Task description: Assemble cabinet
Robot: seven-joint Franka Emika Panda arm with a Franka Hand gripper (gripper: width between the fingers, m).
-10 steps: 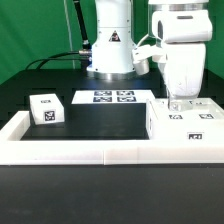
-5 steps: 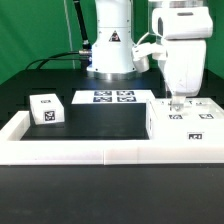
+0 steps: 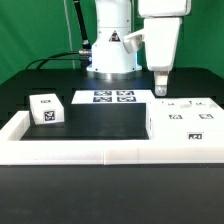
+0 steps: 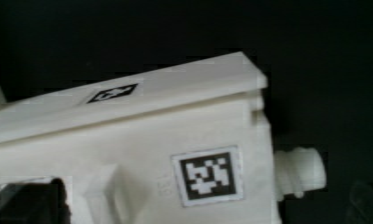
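you're partway: the cabinet body point(image 3: 186, 120) sits on the counter point(image 3: 100, 118) at the exterior view's right, the small block point(image 3: 43, 108) lies loose, well apart at its left, and the pincer point(image 3: 160, 90) hangs above the body, spread wide open.

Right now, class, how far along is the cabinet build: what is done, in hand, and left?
Done, it seems: the cabinet body stands on the exterior view's right with tagged faces in place. In hand: nothing; the claw hovers above that body, apart from it. Left: the small block sits loose on the exterior view's left, not yet joined.
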